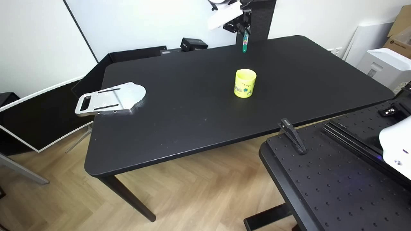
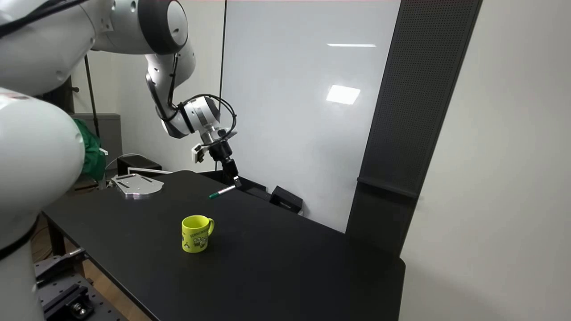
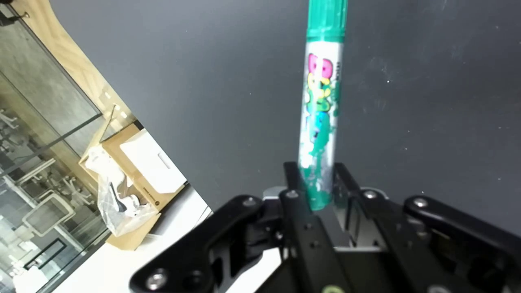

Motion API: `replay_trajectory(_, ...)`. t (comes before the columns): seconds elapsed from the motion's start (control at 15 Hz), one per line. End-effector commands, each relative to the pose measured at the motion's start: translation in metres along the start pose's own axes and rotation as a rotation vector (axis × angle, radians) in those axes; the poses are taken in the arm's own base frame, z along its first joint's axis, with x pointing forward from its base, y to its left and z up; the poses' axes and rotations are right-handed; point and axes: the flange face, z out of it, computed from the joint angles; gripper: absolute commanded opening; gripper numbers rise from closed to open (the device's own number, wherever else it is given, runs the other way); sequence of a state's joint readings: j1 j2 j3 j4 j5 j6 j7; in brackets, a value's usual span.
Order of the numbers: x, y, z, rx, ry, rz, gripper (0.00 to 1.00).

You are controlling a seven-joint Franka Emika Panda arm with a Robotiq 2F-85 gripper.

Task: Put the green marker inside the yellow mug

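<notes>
Your claw (image 3: pixel 317 179) has the green marker (image 3: pixel 320 101) pinched between its two fingers by one end, with the teal cap (image 3: pixel 327 18) sticking out free; in both exterior views that cap end is the lower one, and in an exterior view the stick looks tilted, well off upright, near the far edge of the black table (image 2: pixel 276 267); how high above the surface it hangs I cannot tell; the yellow mug (image 1: pixel 244 84) stands upright on the table, well apart from the marker, mouth up, with its handle (image 2: pixel 211 226) to one side; the pick looks done, so I judge you are at the carry, with the drop not yet begun; next you need to bring the cap over the mouth, swing the marker closer to vertical, then lower it inside before letting go; the wrist view does not show the mug, so line up by the exterior views; go gently at the rim, since a catch there could tip the mug.
</notes>
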State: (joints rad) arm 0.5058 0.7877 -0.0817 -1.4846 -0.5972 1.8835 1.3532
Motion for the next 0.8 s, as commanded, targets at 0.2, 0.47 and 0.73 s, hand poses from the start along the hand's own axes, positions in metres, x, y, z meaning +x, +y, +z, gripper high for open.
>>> replay_trajectory(0.2,-0.036,0.002,0.005,-0.066,0.066,-0.062,0.06)
replay_trajectory(0.47,-0.057,-0.005,0.011,-0.075,0.087,-0.109,0.06)
replay_trajectory(0.73,-0.069,-0.008,0.015,-0.076,0.107,-0.145,0.06)
